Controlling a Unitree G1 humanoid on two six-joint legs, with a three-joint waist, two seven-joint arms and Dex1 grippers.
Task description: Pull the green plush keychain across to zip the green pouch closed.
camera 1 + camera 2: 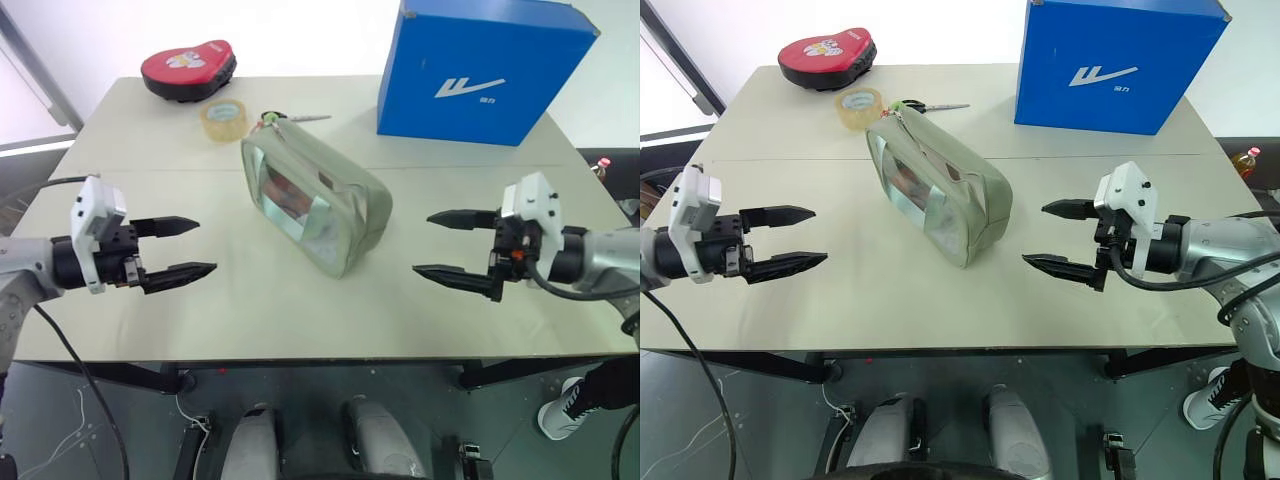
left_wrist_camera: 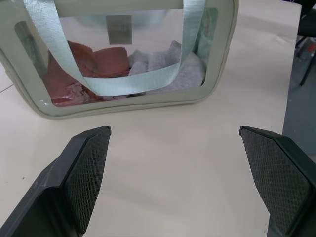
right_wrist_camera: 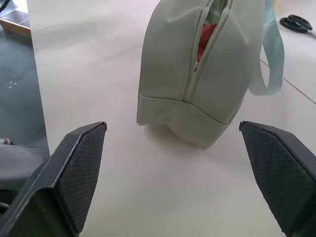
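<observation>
The green pouch (image 1: pixel 335 205) lies in the middle of the table, its clear window facing my left side and showing red and white contents. The left wrist view shows its mint strap (image 2: pixel 106 84) hanging over the window. Its zipper (image 3: pixel 197 54) gapes at the top over something red. A small lime-green tuft, the green plush keychain (image 1: pixel 269 119), sits at the pouch's far end. My left gripper (image 1: pixel 205 245) hovers open to the left of the pouch, apart from it. My right gripper (image 1: pixel 423 242) hovers open to its right, facing the near end, with nothing between its fingers.
A red clamshell case (image 1: pixel 188 68) and a roll of tape (image 1: pixel 224 118) lie at the back left. Scissors (image 1: pixel 305 118) rest just behind the pouch. A big blue box (image 1: pixel 480 70) stands at the back right. Bare tabletop (image 1: pixel 270 310) lies in front of the pouch.
</observation>
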